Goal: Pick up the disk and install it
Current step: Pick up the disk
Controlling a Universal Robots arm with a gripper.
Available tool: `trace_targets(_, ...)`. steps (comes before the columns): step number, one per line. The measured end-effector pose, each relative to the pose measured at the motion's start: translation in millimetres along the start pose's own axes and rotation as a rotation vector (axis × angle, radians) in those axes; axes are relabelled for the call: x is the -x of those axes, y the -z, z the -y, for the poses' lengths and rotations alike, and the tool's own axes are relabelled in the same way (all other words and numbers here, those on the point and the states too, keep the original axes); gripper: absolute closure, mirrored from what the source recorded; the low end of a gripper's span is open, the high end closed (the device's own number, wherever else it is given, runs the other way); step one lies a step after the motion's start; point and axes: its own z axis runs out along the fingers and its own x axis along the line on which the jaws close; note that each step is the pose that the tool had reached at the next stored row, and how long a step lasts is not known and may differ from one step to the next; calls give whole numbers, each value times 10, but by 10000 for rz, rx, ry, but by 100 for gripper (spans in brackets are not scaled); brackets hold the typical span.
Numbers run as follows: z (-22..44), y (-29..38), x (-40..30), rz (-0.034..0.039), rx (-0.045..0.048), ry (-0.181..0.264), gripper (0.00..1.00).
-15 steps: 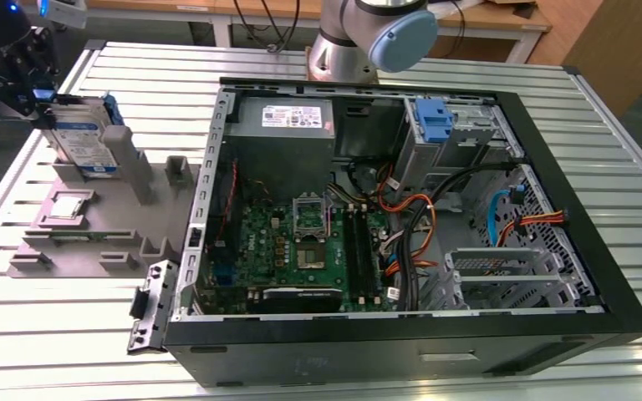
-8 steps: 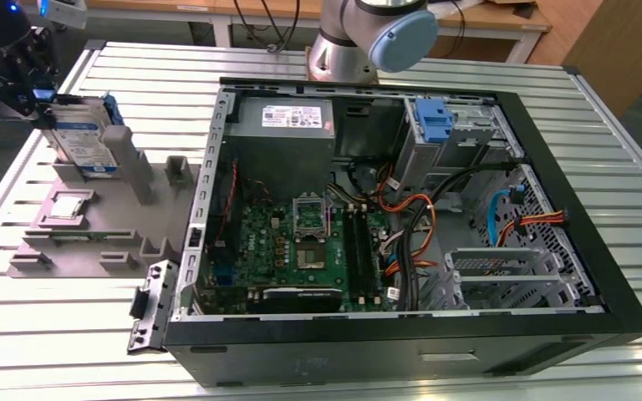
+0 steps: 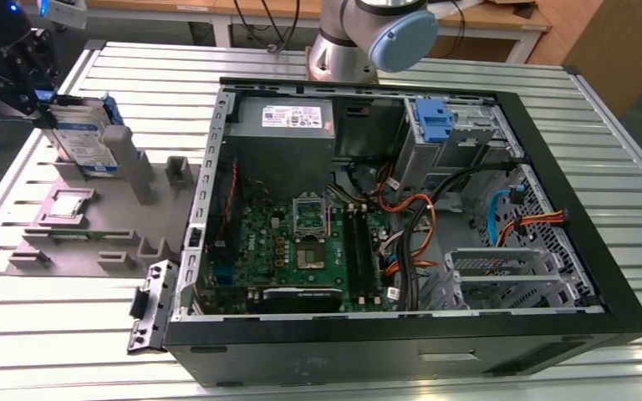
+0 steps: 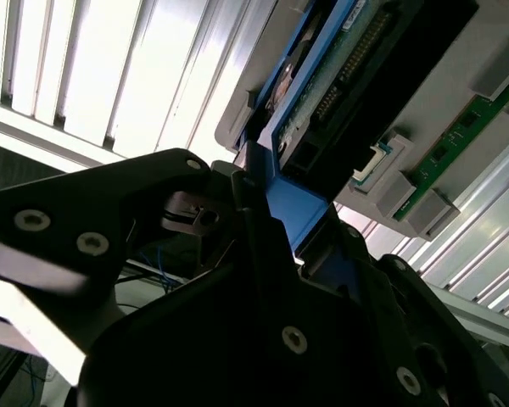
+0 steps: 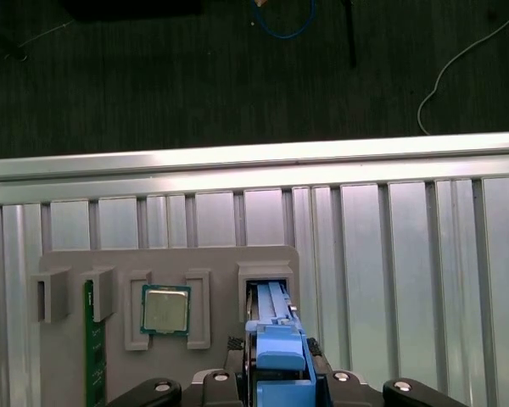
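- In the exterior view, the claw [image 3: 20, 79] is over the grey parts holder [image 3: 76, 242] at the view's left side of the desk [image 3: 64, 351]. It is clamped on the top of the disk [image 3: 81, 138]. The disk stands upright on edge at a slot in the holder, which leaves its upper edge free to be gripped from above. I cannot tell whether its lower edge has cleared the slot. The open computer case [image 3: 410, 338] lies well apart towards the view's right, and the grey drive cage [image 3: 500, 271] inside it has no disk in it, so the install is not yet done.
- In the second wrist view, the dark fingers [image 4: 195, 212] close from both sides on the blue rail [image 4: 293, 212] along the disk's edge. This looks like a grip on the plastic bracket, not on the label face or the connector pins.
- In the first wrist view, the rail lines up with the holder's slot. The processor chip [image 5: 165, 309] sits in its own pocket just beside, and a green memory stick [image 5: 89, 339] sits farther along.
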Motion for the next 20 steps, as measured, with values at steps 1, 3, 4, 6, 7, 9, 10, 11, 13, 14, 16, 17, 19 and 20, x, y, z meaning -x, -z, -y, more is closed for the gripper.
trace_targets(1,0,0,0,0,0,-1,63)
trace_targets(3,0,0,0,0,0,-1,63)
trace_targets(4,0,0,0,0,0,-1,63)
trace_targets(6,0,-1,0,0,0,-1,63)
trace_targets(7,0,-1,0,0,0,-2,63)
trace_targets(9,0,-1,0,0,0,-2,63)
trace_targets(10,0,-1,0,0,0,-2,63)
trace_targets(11,0,-1,0,0,0,-2,63)
trace_targets(13,0,-1,0,0,0,-2,63)
trace_targets(14,0,-1,0,0,0,-2,63)
trace_targets(16,0,-1,0,0,1,40,63)
trace_targets(17,0,-1,0,0,1,78,63)
trace_targets(19,0,-1,0,-1,2,146,63)
trace_targets(20,0,-1,0,-1,2,155,63)
